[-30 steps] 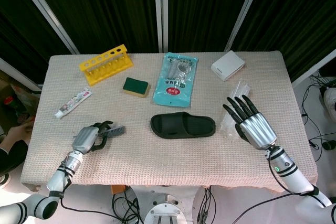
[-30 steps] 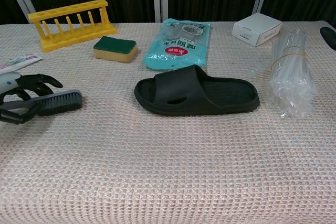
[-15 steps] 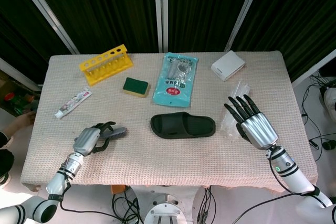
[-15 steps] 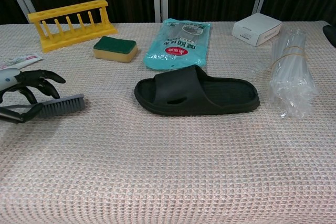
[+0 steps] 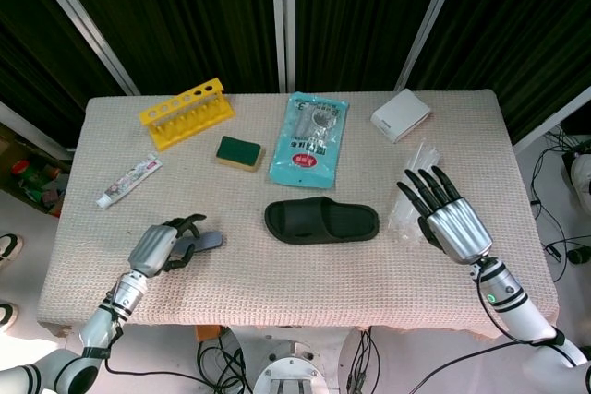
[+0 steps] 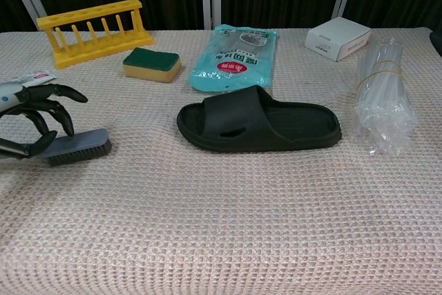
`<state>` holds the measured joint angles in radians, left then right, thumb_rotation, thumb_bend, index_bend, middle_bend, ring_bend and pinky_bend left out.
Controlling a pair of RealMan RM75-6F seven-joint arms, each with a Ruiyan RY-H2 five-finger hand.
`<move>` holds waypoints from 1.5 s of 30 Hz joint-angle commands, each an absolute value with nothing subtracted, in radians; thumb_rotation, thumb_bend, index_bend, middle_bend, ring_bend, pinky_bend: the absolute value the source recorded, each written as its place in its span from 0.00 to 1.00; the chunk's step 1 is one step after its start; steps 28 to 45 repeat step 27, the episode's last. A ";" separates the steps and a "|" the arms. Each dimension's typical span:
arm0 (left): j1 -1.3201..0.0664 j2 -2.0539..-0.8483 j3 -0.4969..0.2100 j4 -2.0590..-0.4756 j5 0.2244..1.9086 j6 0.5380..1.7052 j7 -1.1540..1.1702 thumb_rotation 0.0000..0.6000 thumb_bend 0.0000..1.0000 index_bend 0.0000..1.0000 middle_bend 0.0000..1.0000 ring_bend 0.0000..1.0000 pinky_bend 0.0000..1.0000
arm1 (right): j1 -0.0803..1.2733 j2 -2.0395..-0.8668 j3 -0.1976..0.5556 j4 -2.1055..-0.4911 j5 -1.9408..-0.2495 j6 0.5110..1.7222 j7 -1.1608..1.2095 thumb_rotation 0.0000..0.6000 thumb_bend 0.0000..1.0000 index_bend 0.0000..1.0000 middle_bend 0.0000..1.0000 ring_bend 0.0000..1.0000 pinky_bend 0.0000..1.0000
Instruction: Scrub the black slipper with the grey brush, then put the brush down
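- Lying sole-down mid-table, black slipper (image 6: 259, 128) appears intact, matte.
- Grey brush (image 6: 78, 146) rests bristles-down at table's left; left hand (image 6: 31, 112) arches over its handle.
- Right hand (image 5: 445, 216) spread, empty.

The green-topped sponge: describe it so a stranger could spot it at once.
On the table, look along the far edge to the yellow rack. Just right of it and nearer lies the sponge, left of the teal packet. It alone is a small block, dark green on top, yellow beneath.

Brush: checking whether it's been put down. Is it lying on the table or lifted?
Lying down. The brush rests bristles-down on the table, left hand arched over its handle.
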<state>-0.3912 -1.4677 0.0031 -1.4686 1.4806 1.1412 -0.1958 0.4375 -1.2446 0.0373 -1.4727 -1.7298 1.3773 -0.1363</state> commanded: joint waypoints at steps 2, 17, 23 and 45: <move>-0.378 -1.444 -0.003 -1.496 1.489 1.177 -0.179 1.00 0.52 0.17 0.39 0.30 0.40 | 0.427 -1.239 0.036 -1.473 -1.734 1.396 -0.130 1.00 0.61 0.00 0.00 0.00 0.00; -0.100 -1.278 0.001 -1.536 1.471 1.648 0.297 0.19 0.07 0.17 0.20 0.14 0.25 | 0.161 -1.220 -0.035 -1.326 -1.550 1.531 -0.016 1.00 0.49 0.00 0.00 0.00 0.00; -0.024 -1.270 0.028 -1.481 1.464 1.703 0.350 0.02 0.01 0.17 0.19 0.14 0.25 | 0.098 -1.251 -0.040 -1.219 -1.521 1.552 0.065 1.00 0.48 0.00 0.00 0.00 0.00; 0.001 -1.262 0.045 -1.467 1.469 1.694 0.297 0.00 0.01 0.17 0.19 0.13 0.25 | 0.081 -1.258 -0.040 -1.190 -1.535 1.571 0.092 1.00 0.48 0.00 0.00 0.00 0.00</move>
